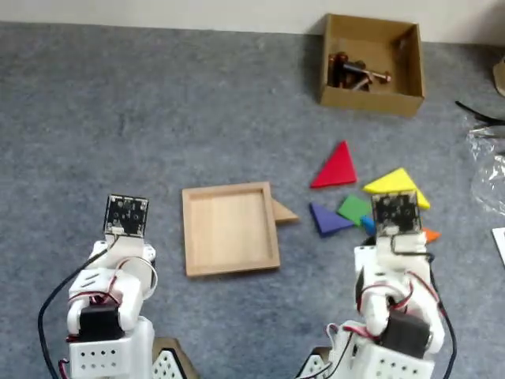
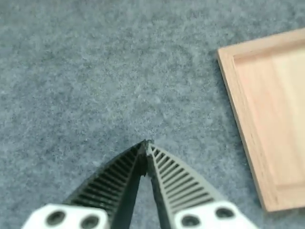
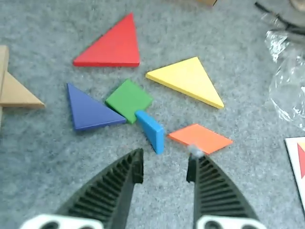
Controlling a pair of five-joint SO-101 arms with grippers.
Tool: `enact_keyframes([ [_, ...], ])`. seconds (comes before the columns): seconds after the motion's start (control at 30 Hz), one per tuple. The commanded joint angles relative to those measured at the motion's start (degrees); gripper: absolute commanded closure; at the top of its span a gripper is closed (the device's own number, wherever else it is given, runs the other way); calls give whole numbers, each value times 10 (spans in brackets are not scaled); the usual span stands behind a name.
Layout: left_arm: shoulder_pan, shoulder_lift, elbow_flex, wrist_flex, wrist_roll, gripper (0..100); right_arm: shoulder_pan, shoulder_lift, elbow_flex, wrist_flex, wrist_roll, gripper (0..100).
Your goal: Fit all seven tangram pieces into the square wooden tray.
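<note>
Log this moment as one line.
left hand shut, beside tray | right hand open, near light-blue piece and orange piece | tray holds no pieces

A grey-blue, felt-like carpet covers the whole surface (image 1: 95, 103), its nap mottled and slightly fuzzy under even, soft light that leaves only faint shadows. Along the far edge runs a pale, off-white strip (image 1: 158, 12); whether it is wall or bare board cannot be told. Near the far right corner stands an open brown cardboard box (image 1: 371, 101) holding a small heap of coppery-brown metal parts (image 1: 355, 73). At the right edge lie a thin black cable (image 1: 477, 114), a crinkled clear plastic bag (image 1: 489, 170) and, nearer, the corner of a white card (image 1: 499, 241).
</note>
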Motion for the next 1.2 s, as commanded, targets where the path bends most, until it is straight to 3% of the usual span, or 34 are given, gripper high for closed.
enact_keyframes([
  [0.0,-5,5,14,4,5,993,3,123,-87,7,-8,846],
  [0.33,-2,6,46,5,6,993,3,429,-244,3,-26,846],
  [0.47,45,6,51,9,6,993,3,529,-327,7,-45,847],
  [0.7,51,7,51,33,5,993,3,697,-463,48,-45,865],
  [0.87,51,7,51,75,5,993,3,786,-543,52,-44,952],
  [1.07,51,6,51,78,5,994,3,870,-633,95,-40,957],
  [1.17,51,6,51,78,5,995,3,919,-687,137,-4,958],
])
